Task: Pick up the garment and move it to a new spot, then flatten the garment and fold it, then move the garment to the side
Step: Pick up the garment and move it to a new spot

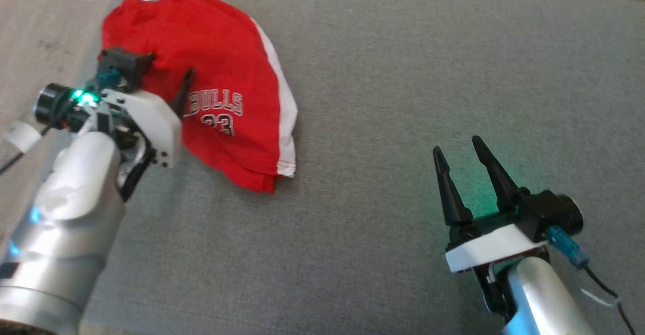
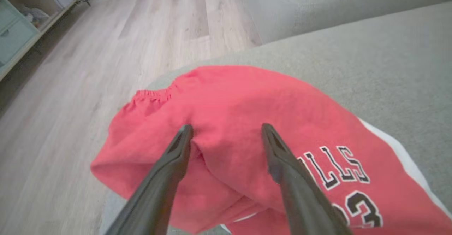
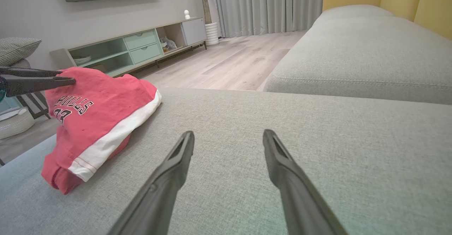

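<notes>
Nearest, the right gripper point(image 1: 456, 144) is held with fingers spread over bare grey cushion point(image 1: 403, 73), well apart from the garment point(image 1: 221, 63). Farther left, the left gripper point(image 2: 226, 127) is seen spread wide, tips at the bunched red cloth, nothing pinched. The garment's long axis is laid near-right to far-left, waistband point(image 2: 152, 95) toward the cushion edge, wooden floor point(image 2: 106, 33) beyond.

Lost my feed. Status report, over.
Left gripper open, fingers at red shorts, nothing held. Right gripper open over grey cushion. Shorts crumpled near cushion edge. Nothing in the way.
</notes>
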Motion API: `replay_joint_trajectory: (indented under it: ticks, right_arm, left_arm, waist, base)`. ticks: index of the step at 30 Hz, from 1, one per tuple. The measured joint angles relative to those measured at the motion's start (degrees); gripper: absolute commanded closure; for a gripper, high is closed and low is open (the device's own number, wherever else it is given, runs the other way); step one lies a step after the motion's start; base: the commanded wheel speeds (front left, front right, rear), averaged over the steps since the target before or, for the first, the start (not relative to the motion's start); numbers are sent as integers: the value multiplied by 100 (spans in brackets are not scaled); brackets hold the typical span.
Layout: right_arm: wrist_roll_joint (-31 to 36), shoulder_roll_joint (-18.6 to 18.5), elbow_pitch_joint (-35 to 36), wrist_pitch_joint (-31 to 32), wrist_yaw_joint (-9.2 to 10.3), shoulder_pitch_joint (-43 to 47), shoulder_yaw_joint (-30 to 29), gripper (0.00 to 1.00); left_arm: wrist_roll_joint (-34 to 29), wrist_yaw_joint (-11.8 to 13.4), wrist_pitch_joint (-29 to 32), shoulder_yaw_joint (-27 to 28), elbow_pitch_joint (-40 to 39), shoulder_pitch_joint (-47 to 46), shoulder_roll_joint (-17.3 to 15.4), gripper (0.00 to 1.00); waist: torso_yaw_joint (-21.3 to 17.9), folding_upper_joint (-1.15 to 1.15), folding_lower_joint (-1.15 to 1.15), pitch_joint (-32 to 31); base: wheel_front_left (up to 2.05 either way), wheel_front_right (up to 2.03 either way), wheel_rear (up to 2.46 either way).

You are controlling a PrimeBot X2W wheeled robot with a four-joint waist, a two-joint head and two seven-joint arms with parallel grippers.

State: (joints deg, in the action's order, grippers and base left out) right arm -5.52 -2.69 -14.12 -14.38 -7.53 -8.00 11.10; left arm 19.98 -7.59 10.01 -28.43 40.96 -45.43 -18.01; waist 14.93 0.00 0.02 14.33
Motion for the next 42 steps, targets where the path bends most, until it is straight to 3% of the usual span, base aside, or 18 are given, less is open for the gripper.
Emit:
replay_joint_trajectory:
  ticks: [4,7,8,9,18,25,34,42]
  right_arm:
    - [14,-2,33,0,0,-105,52,0]
    - [15,-4,36,0,0,-112,51,0]
    - [16,-4,36,0,0,-115,54,0]
    - [16,-4,36,0,0,-118,57,0]
    - [-5,-5,-8,0,0,-119,82,0]
    - [-190,-4,-30,0,0,-81,31,0]
    - [-560,-4,10,0,0,-77,-26,0]
    - [-853,-2,164,0,0,-91,-26,0]
  left_arm:
    - [393,0,245,-415,230,-195,-337,0]
    - [706,0,387,-710,476,-408,-397,0]
    - [834,0,439,-800,493,-437,-397,77]
    - [968,0,453,-903,494,-459,-402,100]
    - [1120,0,-903,-951,592,-806,-521,100]
    - [943,112,-1980,-771,94,-1443,-520,100]
    - [826,103,-1838,-1055,-693,-1548,-467,100]
    - [828,112,-1469,-1298,-1411,-1430,-315,100]
  waist:
    - [-161,0,-1,161]
    - [-240,0,0,283]
    - [-254,0,-1,295]
    - [-263,0,-1,299]
    - [-271,0,-2,63]
    - [-304,0,-2,-297]
    - [-624,0,-2,-467]
    - [-1408,0,-2,-398]
  base:
    - [0,0,0]
    - [0,0,0]
    - [0,0,0]
    - [0,0,0]
    - [0,0,0]
    - [0,0,0]
    - [0,0,0]
    - [0,0,0]
